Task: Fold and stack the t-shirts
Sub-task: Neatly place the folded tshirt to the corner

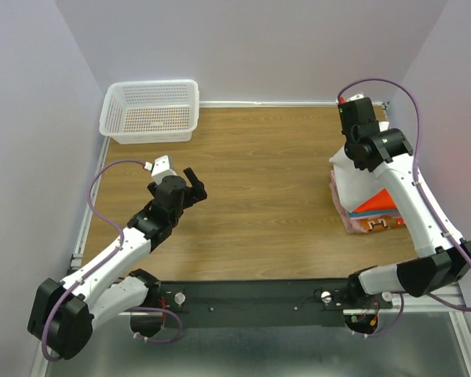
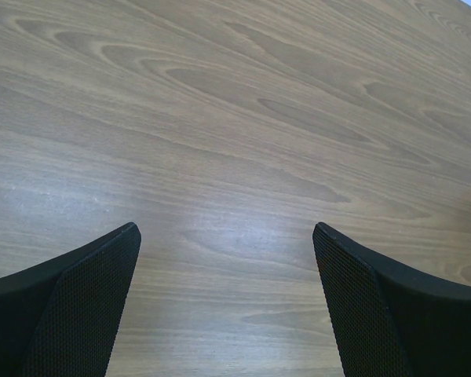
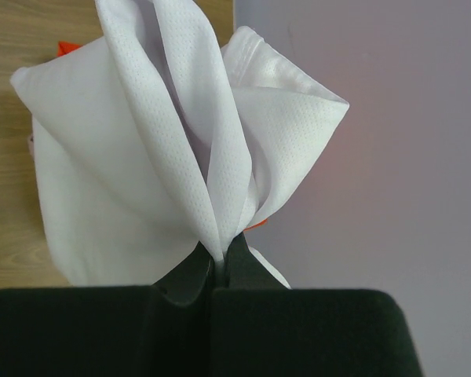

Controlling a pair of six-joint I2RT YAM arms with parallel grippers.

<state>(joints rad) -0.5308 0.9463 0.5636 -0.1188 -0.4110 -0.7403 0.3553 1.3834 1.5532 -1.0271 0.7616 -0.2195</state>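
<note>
My right gripper [image 3: 220, 255] is shut on a bunched fold of the white t-shirt [image 3: 133, 157], which fans out ahead of the fingers. From above, that white shirt [image 1: 352, 184] drapes over the stack of folded t-shirts [image 1: 377, 214] at the table's right edge, with orange-red and pink layers showing beneath. The right gripper [image 1: 353, 157] itself is visible at the end of its arm there. Over bare wood at the left, my left gripper [image 1: 195, 187] hangs open, its fingers [image 2: 78, 298] wide apart with nothing between them.
A white plastic mesh basket [image 1: 151, 111] stands at the back left corner. The wooden table [image 1: 259, 196] is bordered by lilac walls at the back and close on the right, next to the stack. A black rail runs along the near edge.
</note>
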